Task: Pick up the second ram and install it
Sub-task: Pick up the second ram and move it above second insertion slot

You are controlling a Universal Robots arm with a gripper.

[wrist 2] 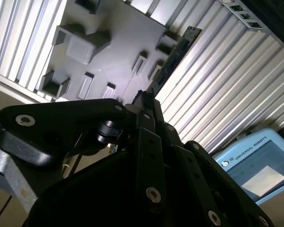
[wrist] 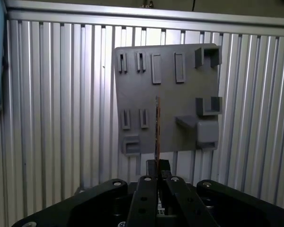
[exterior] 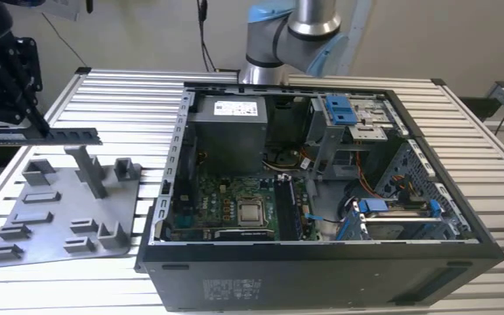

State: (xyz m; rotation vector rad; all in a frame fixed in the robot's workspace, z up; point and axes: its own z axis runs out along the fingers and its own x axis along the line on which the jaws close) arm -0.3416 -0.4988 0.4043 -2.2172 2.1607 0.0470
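In the exterior view my gripper (exterior: 23,126) hangs at the exterior view's left, above the grey holder tray (exterior: 68,216). It is shut on the second ram (exterior: 73,136), a long thin dark stick held level and lifted off the tray's upright posts. In the first wrist view the ram (wrist: 157,125) shows edge-on, sticking out from between my fingertips (wrist: 150,182) over the tray (wrist: 180,118). The second wrist view shows the same stick (wrist 2: 176,53) reaching past the closed fingertips (wrist 2: 154,111) over the tray (wrist 2: 118,42).
The open black computer case (exterior: 322,269) lies on the slatted metal table (exterior: 121,92) to the exterior view's right of the tray. Inside are the motherboard (exterior: 234,210), a grey power-supply box (exterior: 230,134) and blue drive clips (exterior: 341,108). A blue-edged pendant (wrist 2: 255,165) rests nearby.
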